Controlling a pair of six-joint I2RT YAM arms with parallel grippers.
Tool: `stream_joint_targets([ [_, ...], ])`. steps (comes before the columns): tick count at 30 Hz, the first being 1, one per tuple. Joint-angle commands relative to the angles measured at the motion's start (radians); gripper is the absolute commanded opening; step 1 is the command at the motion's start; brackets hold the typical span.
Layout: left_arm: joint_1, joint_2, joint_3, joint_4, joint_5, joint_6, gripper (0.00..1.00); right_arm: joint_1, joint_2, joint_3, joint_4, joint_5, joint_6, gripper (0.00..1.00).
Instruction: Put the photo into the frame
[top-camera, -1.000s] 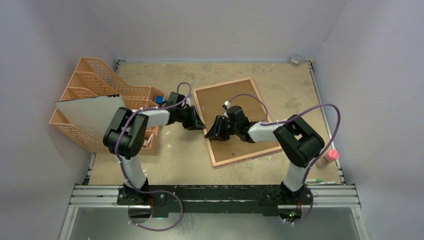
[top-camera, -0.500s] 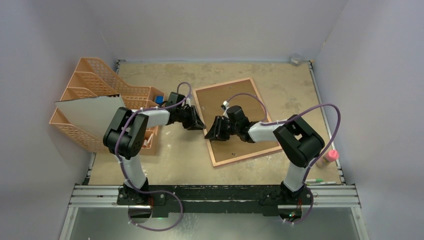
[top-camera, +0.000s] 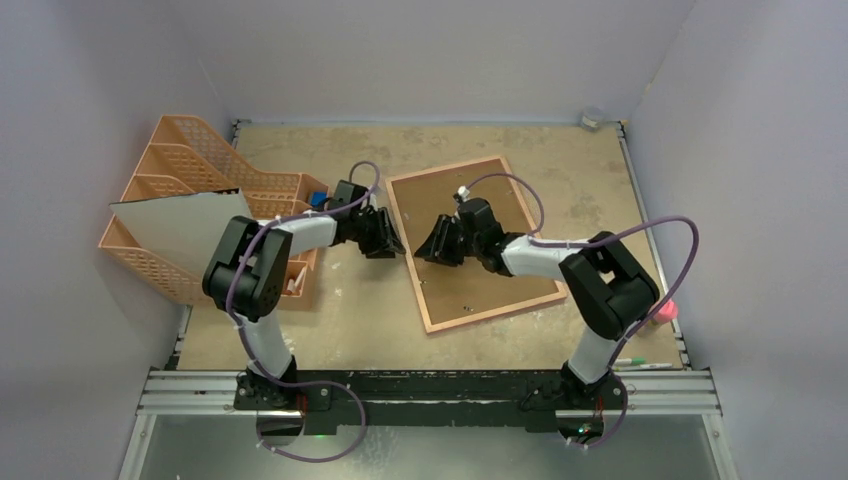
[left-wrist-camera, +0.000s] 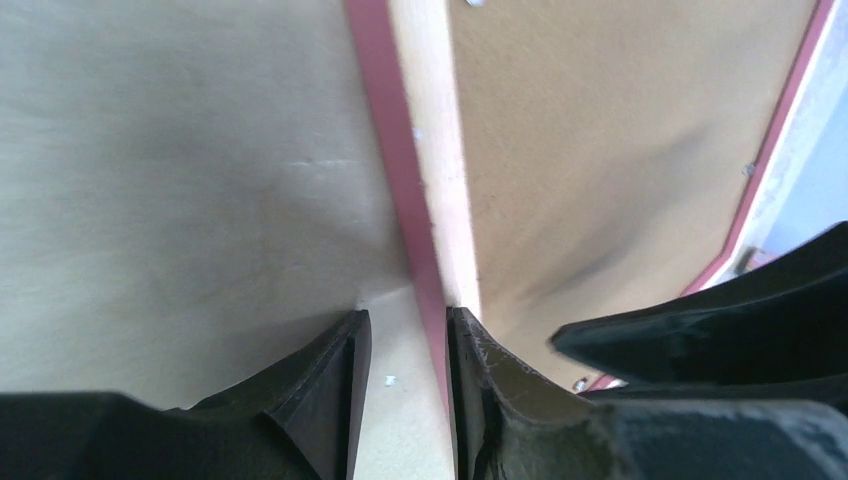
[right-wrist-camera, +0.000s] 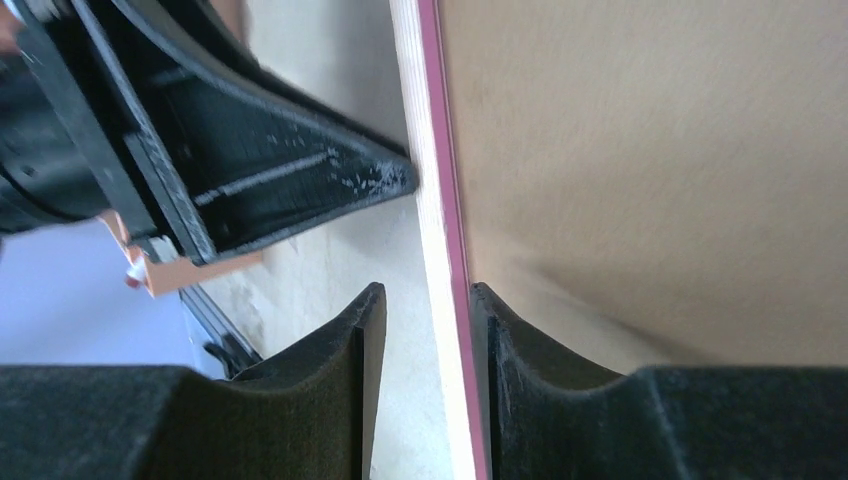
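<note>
Your table (top-camera: 330, 320) carries the frame (left-wrist-camera: 435, 200) lying back-up. It sits directly under the right gripper (right-wrist-camera: 425, 295) and stretches away from the left gripper (left-wrist-camera: 405, 325). Its brown backing board (top-camera: 480, 292) looks seated inside the rim. On the left gripper's other side, well apart from the frame, stand the orange file trays (top-camera: 190, 160) with a greyish sheet (top-camera: 170, 230) leaning on them. The photo shows in none of your views, so I cannot tell you where it is.

Now the change. Over the last second your right arm has carried its gripper a little farther from the bases along the frame's edge. The left gripper has drawn slightly back and let its jaws widen. The frame itself has not shifted.

Both grippers now straddle that same edge with jaws apart. In each wrist view the pink-and-tan rim runs between the fingers, brushing one and leaving a gap to the other, so neither is clamping it.

I read that as a release, not progress. The board is still in, and it likely must come out before the photo can go in.
</note>
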Motion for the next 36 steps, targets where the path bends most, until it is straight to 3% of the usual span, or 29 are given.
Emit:
stream_joint_targets([
  [1, 0.058, -0.033, 0.039, -0.080, -0.122, 0.064, 0.37, -0.052, 0.003, 0.104, -0.003, 0.050, 0.001, 0.40],
  [9, 0.124, 0.030, 0.128, -0.038, -0.072, 0.024, 0.44, -0.079, 0.204, 0.386, -0.097, 0.068, -0.054, 0.40],
  [22, 0.126, 0.157, 0.208, 0.063, -0.007, -0.002, 0.46, -0.105, 0.399, 0.556, -0.129, 0.000, -0.112, 0.39],
  [27, 0.126, 0.190, 0.203, 0.080, -0.002, -0.017, 0.41, -0.108, 0.439, 0.547, -0.127, -0.041, -0.133, 0.38],
  [36, 0.126, 0.216, 0.197, 0.040, -0.009, -0.001, 0.23, -0.108, 0.514, 0.524, -0.023, -0.154, -0.113, 0.37],
])
